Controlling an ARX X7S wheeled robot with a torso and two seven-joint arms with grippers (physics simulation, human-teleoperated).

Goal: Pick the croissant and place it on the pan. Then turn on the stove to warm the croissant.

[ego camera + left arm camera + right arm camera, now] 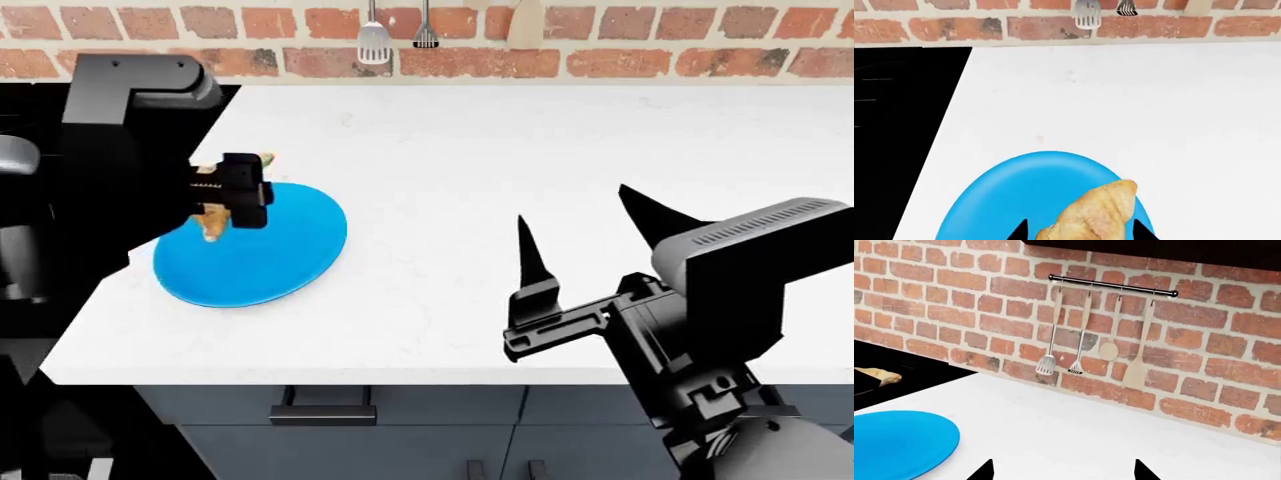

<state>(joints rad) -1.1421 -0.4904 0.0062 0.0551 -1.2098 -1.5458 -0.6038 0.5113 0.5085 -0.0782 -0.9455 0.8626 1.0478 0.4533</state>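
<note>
The golden-tan croissant (1097, 212) sits between the two black fingertips of my left gripper (1081, 231), which is shut on it. In the head view the left gripper (230, 195) holds the croissant (210, 228) just above the far left part of the blue plate (267, 255). The right wrist view shows the plate (901, 440) bare and the croissant (879, 375) raised beyond it. The stove's black top (894, 125) lies beside the plate. The pan is hidden behind my left arm. My right gripper (587, 225) hovers open and empty over the counter, fingertips far apart (1062, 470).
White counter (534, 150) runs to a brick wall with a rail of hanging utensils (1081, 335). Grey-blue cabinet drawers with a black handle (320, 410) sit under the counter's front edge. My bulky left arm (120, 150) blocks the view toward the stove.
</note>
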